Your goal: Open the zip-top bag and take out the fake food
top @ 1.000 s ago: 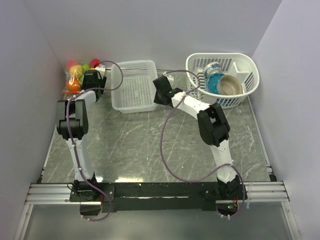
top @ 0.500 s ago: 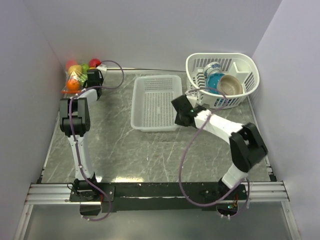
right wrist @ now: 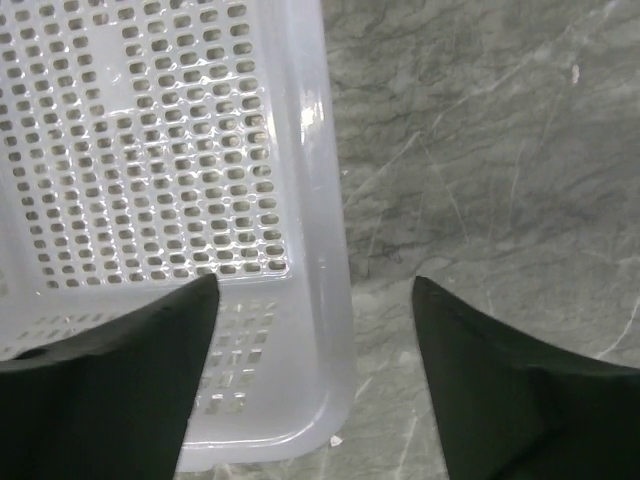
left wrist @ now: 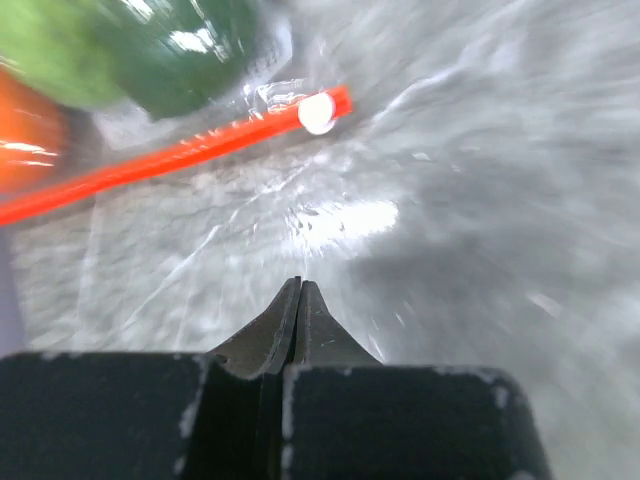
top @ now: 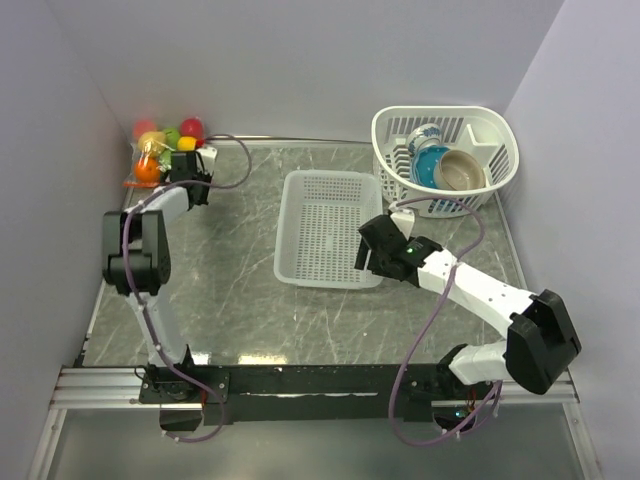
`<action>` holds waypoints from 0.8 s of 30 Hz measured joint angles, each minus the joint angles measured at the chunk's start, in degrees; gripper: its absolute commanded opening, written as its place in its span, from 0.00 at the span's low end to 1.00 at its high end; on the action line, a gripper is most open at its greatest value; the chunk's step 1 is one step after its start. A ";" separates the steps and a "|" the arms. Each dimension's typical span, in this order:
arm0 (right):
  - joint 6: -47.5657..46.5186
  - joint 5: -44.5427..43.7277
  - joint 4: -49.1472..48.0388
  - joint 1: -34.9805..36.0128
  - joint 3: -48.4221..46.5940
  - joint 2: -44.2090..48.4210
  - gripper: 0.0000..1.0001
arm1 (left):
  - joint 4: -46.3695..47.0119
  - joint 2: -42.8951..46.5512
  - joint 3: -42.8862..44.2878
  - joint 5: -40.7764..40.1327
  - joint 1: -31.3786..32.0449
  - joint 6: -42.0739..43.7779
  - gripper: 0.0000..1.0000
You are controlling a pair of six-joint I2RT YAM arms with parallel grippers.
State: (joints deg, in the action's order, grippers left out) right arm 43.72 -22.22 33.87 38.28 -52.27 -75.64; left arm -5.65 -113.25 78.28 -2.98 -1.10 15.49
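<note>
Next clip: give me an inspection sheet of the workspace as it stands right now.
Surface: grey marbled table.
Job's things: zip-top bag in the far left corner, fake food bunched there; zip strip lies flat, open or shut cannot be told.
Clutter: white slotted tray mid-table; round basket far right, holding blue and tan dishes.
Grippers: left gripper shut, empty, just short of the zip strip; right gripper open, astride the tray's wall.
Cables: purple cables looped along both arms, none snagged.
Surroundings: plain walls on three sides.
</note>
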 measured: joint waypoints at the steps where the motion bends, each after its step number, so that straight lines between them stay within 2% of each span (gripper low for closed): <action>1: -0.11 -0.39 0.20 0.00 0.00 0.26 1.00 | -1.51 3.74 -0.96 1.38 0.11 -0.39 0.01; 3: -0.55 -1.11 0.42 0.17 -0.04 0.90 1.00 | -2.29 10.36 -2.80 2.97 0.24 -1.07 0.26; 5: -1.18 -1.73 0.33 0.37 -0.13 2.01 1.00 | -1.36 16.52 -4.55 3.08 0.39 -1.44 0.61; 9: -2.08 -2.32 0.02 1.01 -0.59 5.53 1.00 | 5.70 20.26 -5.86 -0.63 0.46 0.98 0.67; 12: -2.54 -3.06 -0.35 2.12 -1.38 7.91 1.00 | 10.01 14.12 -5.27 -4.07 0.44 4.11 0.72; 19: -2.95 -5.35 -1.22 5.79 -1.53 11.76 1.00 | 14.82 -0.42 -9.18 -11.10 5.03 12.20 0.74; 24: -3.30 -6.27 -2.95 7.26 -1.53 13.90 1.00 | 17.40 -5.77 -2.84 -14.32 7.85 15.28 0.74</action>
State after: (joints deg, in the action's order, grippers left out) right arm 40.42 -28.49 30.92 45.54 -53.80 -61.73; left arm 11.75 -119.02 75.44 -17.30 6.74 30.76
